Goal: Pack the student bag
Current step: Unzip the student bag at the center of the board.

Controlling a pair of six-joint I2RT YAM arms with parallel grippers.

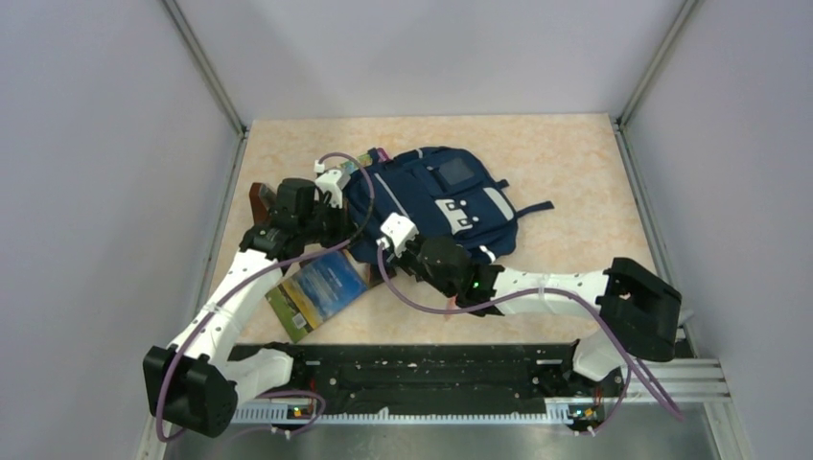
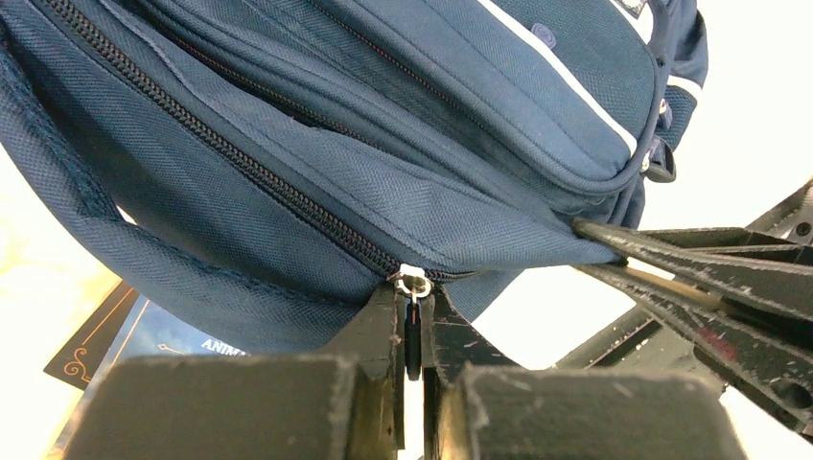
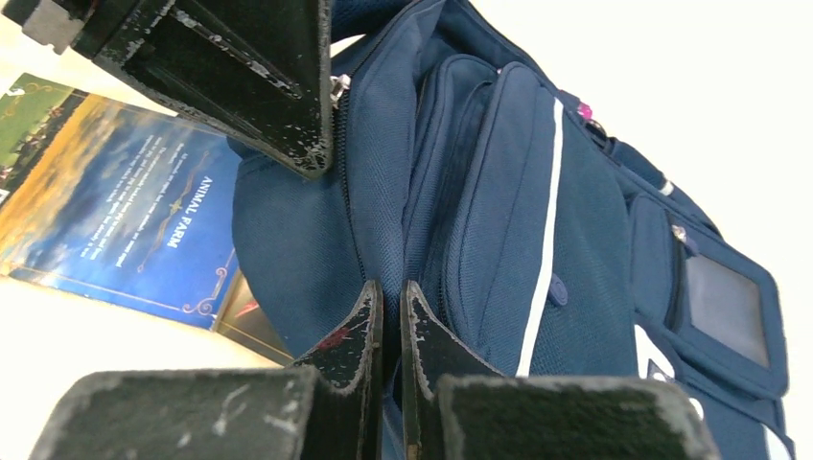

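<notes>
The student bag (image 1: 441, 196) is a navy backpack lying flat on the table, white patch up. In the left wrist view my left gripper (image 2: 413, 292) is shut on the black zip pull (image 2: 413, 335), whose slider (image 2: 414, 282) sits at the end of a closed zip on the bag (image 2: 288, 115). In the right wrist view my right gripper (image 3: 392, 287) is shut on a fold of the bag's fabric (image 3: 383, 192) beside that zip. From above, both grippers, left (image 1: 347, 217) and right (image 1: 372, 241), meet at the bag's near-left corner.
An "Animal Farm" book (image 1: 321, 287) lies flat beside the bag's near-left corner, partly under it (image 3: 125, 211). A brown object (image 1: 259, 199) stands left of the left arm. Small colourful items (image 1: 369, 156) lie at the bag's far-left corner. Walls enclose the table.
</notes>
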